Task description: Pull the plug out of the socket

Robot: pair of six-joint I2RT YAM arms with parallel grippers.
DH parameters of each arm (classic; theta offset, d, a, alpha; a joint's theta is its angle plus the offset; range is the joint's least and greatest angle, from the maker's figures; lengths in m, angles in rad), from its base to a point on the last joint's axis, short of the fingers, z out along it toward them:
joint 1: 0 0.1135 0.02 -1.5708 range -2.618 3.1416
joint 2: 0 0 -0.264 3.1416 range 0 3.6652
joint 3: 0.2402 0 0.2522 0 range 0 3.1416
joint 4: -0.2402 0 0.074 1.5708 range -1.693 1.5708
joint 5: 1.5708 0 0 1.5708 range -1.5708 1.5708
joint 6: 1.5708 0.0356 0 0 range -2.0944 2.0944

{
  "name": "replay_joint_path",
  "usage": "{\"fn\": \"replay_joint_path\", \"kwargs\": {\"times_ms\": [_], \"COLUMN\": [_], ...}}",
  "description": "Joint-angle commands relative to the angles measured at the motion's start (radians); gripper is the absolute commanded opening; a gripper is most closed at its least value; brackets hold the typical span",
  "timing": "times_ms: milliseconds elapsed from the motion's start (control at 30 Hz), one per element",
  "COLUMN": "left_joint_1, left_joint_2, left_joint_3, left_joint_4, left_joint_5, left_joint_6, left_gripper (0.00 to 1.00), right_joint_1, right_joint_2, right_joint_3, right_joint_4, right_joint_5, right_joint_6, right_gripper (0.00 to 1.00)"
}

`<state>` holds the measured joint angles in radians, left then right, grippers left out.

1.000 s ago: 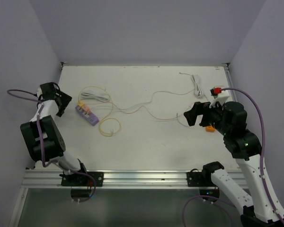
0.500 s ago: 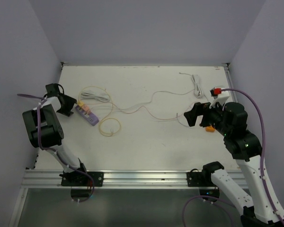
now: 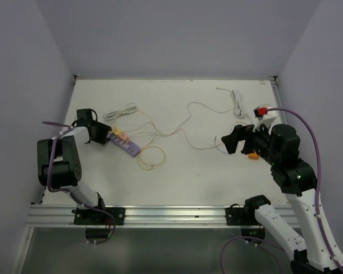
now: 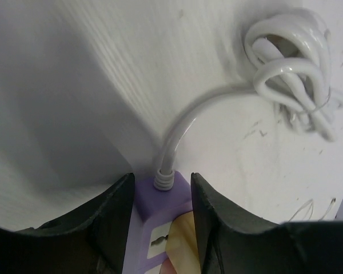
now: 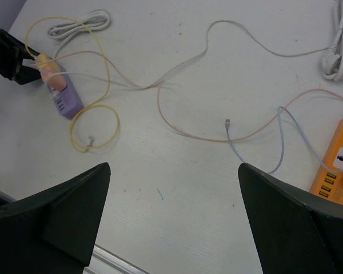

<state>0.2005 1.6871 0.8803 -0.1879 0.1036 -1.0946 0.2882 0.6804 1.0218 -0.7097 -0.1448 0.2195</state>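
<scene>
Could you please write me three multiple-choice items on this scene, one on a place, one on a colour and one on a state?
1. Where does the purple plastic power strip lie?
A. at the far right corner
B. on the left, at the left claw
C. on the metal rail

2. What colour is the second power strip, near the right claw?
A. green
B. black
C. orange

3. How does the right claw stand?
A. wide open, holding nothing
B. shut on a yellow cable
C. shut on a plug

Answers:
1 B: the top view shows its end at the left claw's tips.
2 C: the right wrist view shows it orange at the right edge.
3 A: its fingers stand far apart around nothing.
</scene>
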Motion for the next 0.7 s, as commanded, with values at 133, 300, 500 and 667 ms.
{"fn": "replay_joint_path", "kwargs": {"times_ms": [133,300,500,667], "left_joint_1": [-0.222,-0.371,-0.541,-0.66], "left_joint_2": [-0.13,-0.162,-0.145,-0.125], "left_joint_3": [-0.128,-0.147,-0.144,-0.161], "left_joint_4": [0.099,0.128,0.149,0.171], "left_joint_5": [0.042,0.013,-0.013,-0.021], "left_joint_6": [-0.224,-0.287,-0.318,-0.338], "left_gripper": [0.48,0.48,0.48,0.48], "right_joint_1": [0.006,0.006,0.014,0.048], "right_joint_2": [0.042,0.085,0.13,0.156], "right_joint_3": [0.012,0.003,-0.011,-0.038], "right_joint_4": [-0.01,-0.017,-0.025,-0.034], "right_joint_5": [-0.134,-0.208,-0.239,-0.213], "right_joint_6": [-0.008,-0.003,0.012,0.026], "right_gripper": [0.99,0.99,0.99,0.99]}}
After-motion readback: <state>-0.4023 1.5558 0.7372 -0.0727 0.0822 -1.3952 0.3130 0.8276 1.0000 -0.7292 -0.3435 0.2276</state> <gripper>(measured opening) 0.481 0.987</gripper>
